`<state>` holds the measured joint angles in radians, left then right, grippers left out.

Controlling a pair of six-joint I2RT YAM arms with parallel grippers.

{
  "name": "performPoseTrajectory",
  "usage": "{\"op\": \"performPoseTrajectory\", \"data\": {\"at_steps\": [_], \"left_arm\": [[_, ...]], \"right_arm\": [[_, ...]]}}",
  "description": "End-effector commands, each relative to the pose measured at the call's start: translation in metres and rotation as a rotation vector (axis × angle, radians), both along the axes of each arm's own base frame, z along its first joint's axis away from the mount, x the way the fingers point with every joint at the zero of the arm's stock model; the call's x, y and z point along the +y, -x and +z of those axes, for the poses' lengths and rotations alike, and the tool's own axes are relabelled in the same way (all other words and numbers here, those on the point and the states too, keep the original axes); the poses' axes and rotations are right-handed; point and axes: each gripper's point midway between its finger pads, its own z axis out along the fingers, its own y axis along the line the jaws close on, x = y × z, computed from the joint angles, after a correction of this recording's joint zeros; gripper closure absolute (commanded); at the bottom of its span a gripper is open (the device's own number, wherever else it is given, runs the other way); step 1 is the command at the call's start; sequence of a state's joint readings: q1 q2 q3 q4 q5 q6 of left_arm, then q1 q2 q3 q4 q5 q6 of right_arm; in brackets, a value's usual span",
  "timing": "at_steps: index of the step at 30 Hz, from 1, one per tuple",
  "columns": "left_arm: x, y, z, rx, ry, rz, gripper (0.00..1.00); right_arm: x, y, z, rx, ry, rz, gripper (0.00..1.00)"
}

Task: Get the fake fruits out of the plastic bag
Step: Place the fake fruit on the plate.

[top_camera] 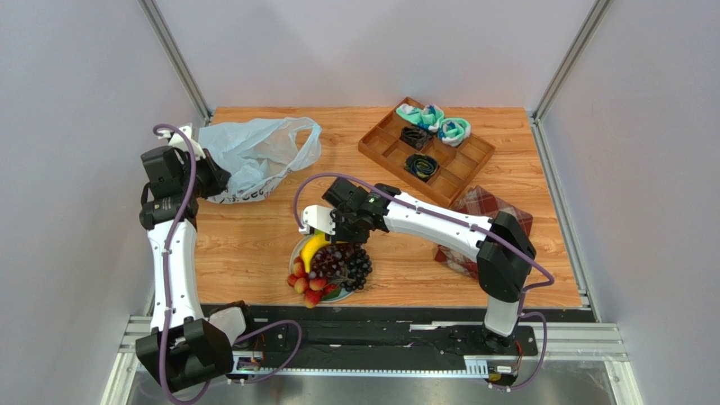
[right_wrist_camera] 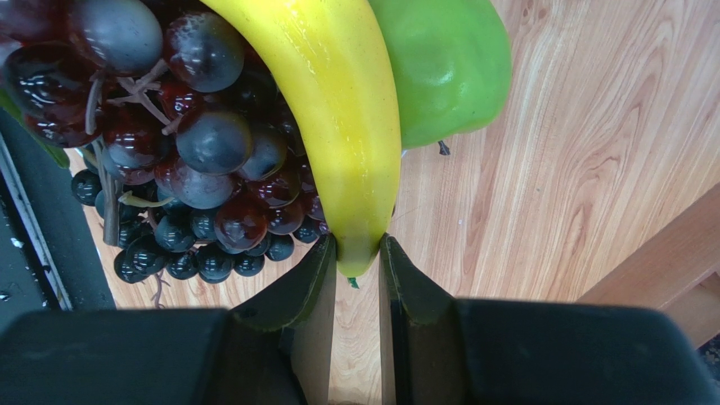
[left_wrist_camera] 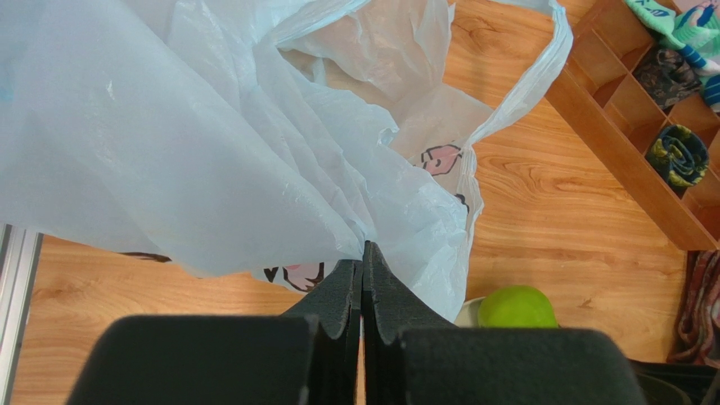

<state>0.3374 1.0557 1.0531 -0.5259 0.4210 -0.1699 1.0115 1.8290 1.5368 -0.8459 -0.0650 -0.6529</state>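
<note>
Fruits heaped at the worktop's near edge, bag pinched up at the far left!

The yellow banana [right_wrist_camera: 338,110], dark grape bunch [right_wrist_camera: 186,143], green apple-like fruit [right_wrist_camera: 444,67] and red fruit cluster [top_camera: 306,285] sit together near the front of the worktop [top_camera: 245,245], and the right jaws close narrowly on the banana's tip. Well apart, back left, the plastic bag [left_wrist_camera: 211,135] lies crumpled, with the left jaws pressed tight on a fold. Back right there's a wooden divided tray [top_camera: 397,175] holding rolled socks [top_camera: 455,130], with a plaid cloth [top_camera: 486,211] just beside it. Only the overhead view shows the red cluster. The left wrist view catches the apple past the bag.
</note>
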Motion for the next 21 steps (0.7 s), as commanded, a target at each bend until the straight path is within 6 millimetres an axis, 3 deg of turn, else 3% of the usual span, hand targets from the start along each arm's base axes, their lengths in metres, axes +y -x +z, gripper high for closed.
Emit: {"op": "performPoseTrajectory", "data": {"at_steps": [1, 8, 10, 15, 19, 21], "left_arm": [[0.000, 0.000, 0.013, -0.069, -0.014, -0.004, 1.00], [-0.001, 0.000, 0.015, -0.076, -0.010, -0.011, 1.00], [-0.003, -0.001, 0.015, -0.078, -0.005, -0.015, 1.00], [-0.006, -0.002, 0.016, -0.083, 0.014, -0.024, 1.00], [-0.007, -0.006, 0.011, -0.068, 0.043, -0.027, 1.00], [-0.011, -0.007, 0.012, -0.071, 0.057, -0.052, 0.80]], "right_arm": [[0.002, -0.008, 0.013, -0.069, -0.031, -0.028, 0.83], [-0.003, -0.017, 0.016, -0.130, -0.014, -0.072, 0.50], [-0.004, -0.017, 0.019, -0.136, -0.015, -0.076, 0.44], [-0.008, -0.015, 0.036, -0.144, -0.023, -0.072, 0.42], [-0.032, -0.015, 0.063, -0.169, 0.037, -0.099, 0.34], [-0.047, -0.025, 0.077, -0.192, 0.029, -0.146, 0.28]]}}
